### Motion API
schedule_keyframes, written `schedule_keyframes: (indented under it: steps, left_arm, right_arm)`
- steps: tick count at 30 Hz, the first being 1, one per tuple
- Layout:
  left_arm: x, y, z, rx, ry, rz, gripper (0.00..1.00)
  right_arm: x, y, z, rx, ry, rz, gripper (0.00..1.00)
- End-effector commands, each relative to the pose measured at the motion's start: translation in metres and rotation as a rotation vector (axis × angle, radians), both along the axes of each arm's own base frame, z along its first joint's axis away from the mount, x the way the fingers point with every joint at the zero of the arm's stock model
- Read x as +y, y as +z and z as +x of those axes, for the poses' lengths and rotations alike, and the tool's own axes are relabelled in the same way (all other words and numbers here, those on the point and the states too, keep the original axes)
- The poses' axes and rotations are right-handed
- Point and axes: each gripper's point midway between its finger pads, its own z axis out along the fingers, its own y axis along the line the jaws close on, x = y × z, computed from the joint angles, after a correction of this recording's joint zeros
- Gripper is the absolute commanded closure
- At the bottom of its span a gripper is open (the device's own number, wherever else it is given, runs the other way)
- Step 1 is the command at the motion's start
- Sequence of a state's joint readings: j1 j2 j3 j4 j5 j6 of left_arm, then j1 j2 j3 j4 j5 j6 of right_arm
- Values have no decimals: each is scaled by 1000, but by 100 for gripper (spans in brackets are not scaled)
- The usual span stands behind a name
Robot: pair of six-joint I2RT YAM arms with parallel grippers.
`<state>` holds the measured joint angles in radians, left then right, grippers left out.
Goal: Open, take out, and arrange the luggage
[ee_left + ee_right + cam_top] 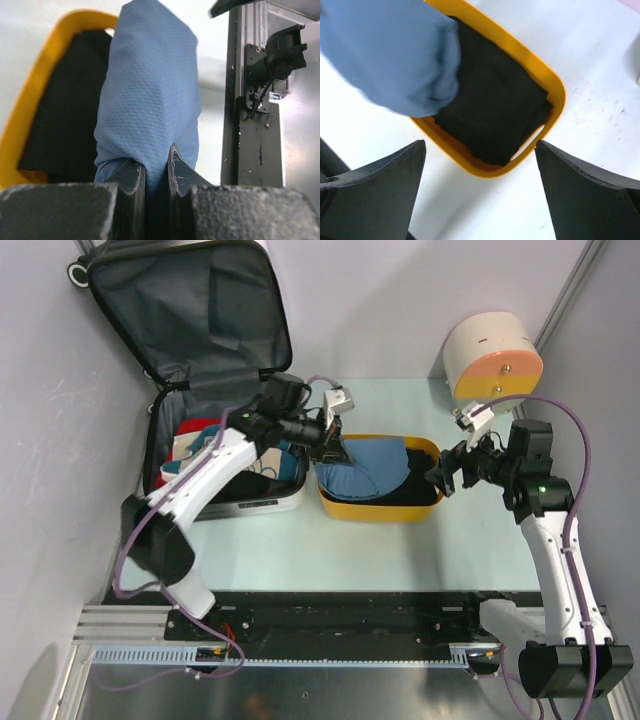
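Luggage (190,340): far left on the desk (400,560), lid raised; we judge its shell stiff yet light, best held by the rim. Left claw (156,162) clamps soft, limp blue cloth (150,85) over yellow basket (380,512). Right claw (438,476) gapes wide, empty.

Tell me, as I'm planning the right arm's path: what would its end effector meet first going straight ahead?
Probably the near end of the basket, which holds a black cloth. It sits centred ahead of the open right end effector. Depth is unclear.
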<state>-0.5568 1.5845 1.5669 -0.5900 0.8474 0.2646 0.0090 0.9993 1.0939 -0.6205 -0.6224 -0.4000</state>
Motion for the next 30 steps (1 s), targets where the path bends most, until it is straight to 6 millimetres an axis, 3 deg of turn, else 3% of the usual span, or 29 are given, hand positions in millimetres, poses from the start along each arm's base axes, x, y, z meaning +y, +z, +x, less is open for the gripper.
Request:
schedule_keyframes:
  steps: [1, 5, 10, 13, 15, 18, 20, 22, 23, 25, 26, 28, 30]
  left_arm:
    - [-24, 11, 3, 39, -122, -90, 100]
    - [-38, -10, 18, 113, -130, -77, 100]
    - [-41, -54, 40, 176, -100, -24, 99]
    - [-36, -77, 62, 173, -26, 32, 65]
    - [-32, -84, 73, 165, 14, 53, 57]
    - [-18, -74, 93, 127, 105, 70, 37]
    - [-7, -49, 103, 81, 153, 45, 17]
    - [1, -29, 105, 42, 175, 25, 3]
    - [5, -11, 101, 3, 180, 8, 2]
    - [15, -4, 97, -13, 202, 9, 0]
    - [22, 11, 92, -42, 214, -6, 0]
    - [39, 9, 90, -26, 253, -2, 0]
    - [58, 21, 85, -47, 298, -10, 0]
  right_arm:
    - [5, 6, -25, 34, 45, 5, 5]
    - [11, 3, -24, 72, 57, 48, 9]
    - [23, 2, -10, 123, 65, 142, 17]
    - [40, -2, 2, 110, 83, 131, 25]
    - [57, -5, 10, 100, 98, 135, 34]
    - [81, -11, 17, 85, 137, 140, 41]
    - [92, -22, 19, 94, 162, 140, 44]
    - [105, -31, 25, 77, 197, 128, 46]
    - [110, -35, 26, 74, 212, 122, 47]
    - [121, -51, 36, 85, 234, 114, 47]
    - [124, -56, 39, 89, 238, 114, 46]
    - [135, -70, 52, 91, 252, 111, 44]
    - [140, -83, 61, 68, 282, 79, 43]
